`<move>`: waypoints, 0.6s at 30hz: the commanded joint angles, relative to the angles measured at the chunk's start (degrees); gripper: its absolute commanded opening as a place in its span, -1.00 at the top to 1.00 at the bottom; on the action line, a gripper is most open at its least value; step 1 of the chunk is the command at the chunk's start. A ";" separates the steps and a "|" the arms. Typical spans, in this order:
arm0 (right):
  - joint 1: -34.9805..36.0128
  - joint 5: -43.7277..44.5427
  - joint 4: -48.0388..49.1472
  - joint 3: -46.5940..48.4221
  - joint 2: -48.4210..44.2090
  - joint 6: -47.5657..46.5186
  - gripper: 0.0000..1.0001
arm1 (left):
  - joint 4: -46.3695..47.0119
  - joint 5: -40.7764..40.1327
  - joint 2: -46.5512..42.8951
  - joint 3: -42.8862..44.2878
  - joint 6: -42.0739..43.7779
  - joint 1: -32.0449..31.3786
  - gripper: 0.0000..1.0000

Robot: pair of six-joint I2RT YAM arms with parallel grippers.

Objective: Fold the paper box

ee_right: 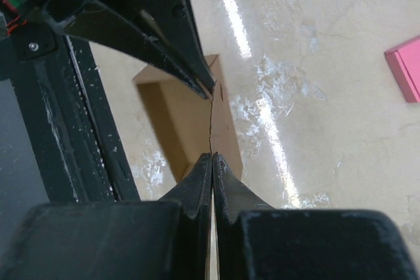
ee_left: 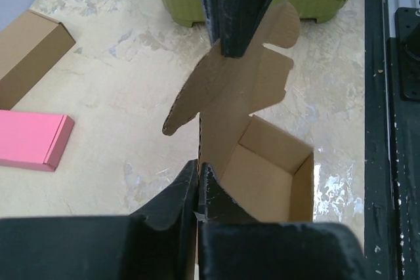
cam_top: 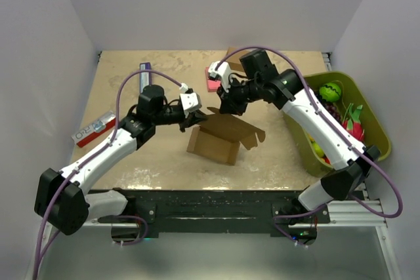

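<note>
The paper box (cam_top: 216, 143) stands open-topped in the middle of the table, its brown lid flap (ee_left: 230, 90) raised along the far wall. My left gripper (cam_top: 195, 119) comes from the left and is shut on the left end of that upright wall, pinching the thin cardboard edge between its fingertips (ee_left: 198, 170). My right gripper (cam_top: 226, 108) reaches in from the right and is shut on the same flap, its pads closed on the cardboard edge (ee_right: 212, 157). In the right wrist view the box's hollow inside (ee_right: 177, 119) lies below, with the left fingers (ee_right: 187, 73) opposite.
A green bin (cam_top: 359, 100) with toy fruit stands at the right edge. A pink block (cam_top: 212, 84) and another brown box (cam_top: 233, 53) lie at the back. A red-and-white packet (cam_top: 95, 129) and a purple-edged carton (cam_top: 144, 73) lie on the left.
</note>
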 commanded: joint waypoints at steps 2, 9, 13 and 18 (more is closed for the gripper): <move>-0.17 5.54 11.84 -5.10 -4.79 8.24 0.35 | 0.49 0.34 -0.37 1.45 -0.30 -0.69 1.00; -1.31 22.14 32.25 -22.49 -16.91 29.61 -0.63 | 1.11 -0.36 -1.69 0.13 -0.56 -0.69 1.00; -1.92 31.98 38.24 -33.92 -25.26 35.77 -0.72 | 1.11 0.95 -1.25 0.39 -1.27 -0.08 1.00; -8.50 35.61 40.00 -43.49 -34.67 36.93 -0.84 | 0.84 2.01 -0.37 0.83 -2.23 1.59 1.00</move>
